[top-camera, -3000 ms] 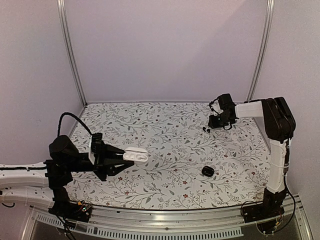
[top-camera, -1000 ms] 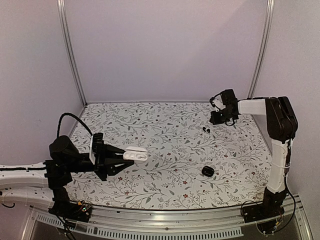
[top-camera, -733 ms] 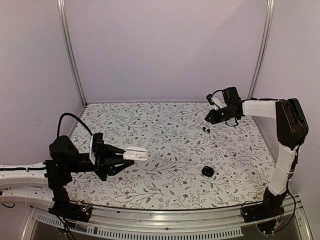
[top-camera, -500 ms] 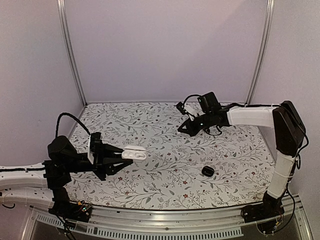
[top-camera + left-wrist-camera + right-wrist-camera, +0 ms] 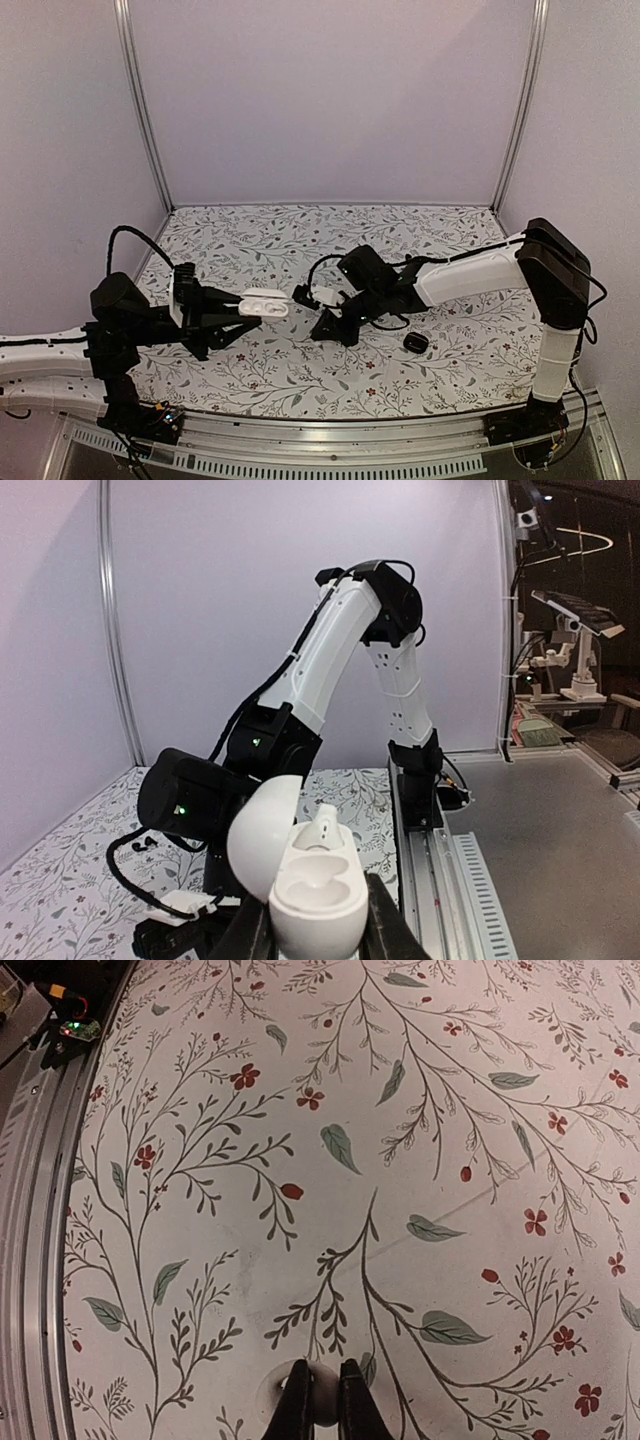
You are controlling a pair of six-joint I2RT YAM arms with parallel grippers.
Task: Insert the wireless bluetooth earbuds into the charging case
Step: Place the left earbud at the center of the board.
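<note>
My left gripper (image 5: 252, 310) is shut on the base of a white charging case (image 5: 266, 302) and holds it above the table with its lid open. In the left wrist view (image 5: 318, 942) the case (image 5: 315, 900) has one white piece (image 5: 322, 830) seated in its far slot, and its near slot is empty. My right gripper (image 5: 325, 330) is just right of the case, low over the table. It is shut on a small white rounded piece (image 5: 322, 1392). Two tiny dark earbuds (image 5: 141, 842) lie on the table behind the right arm.
A black rounded case (image 5: 416, 343) lies on the floral table cover (image 5: 300, 240) right of my right gripper. The right arm (image 5: 470, 272) stretches across the middle of the table. Metal rails (image 5: 330, 440) run along the near edge.
My right arm swung from the far right corner to the middle of the table, ending beside the white case. My left gripper and the case shifted slightly left.
</note>
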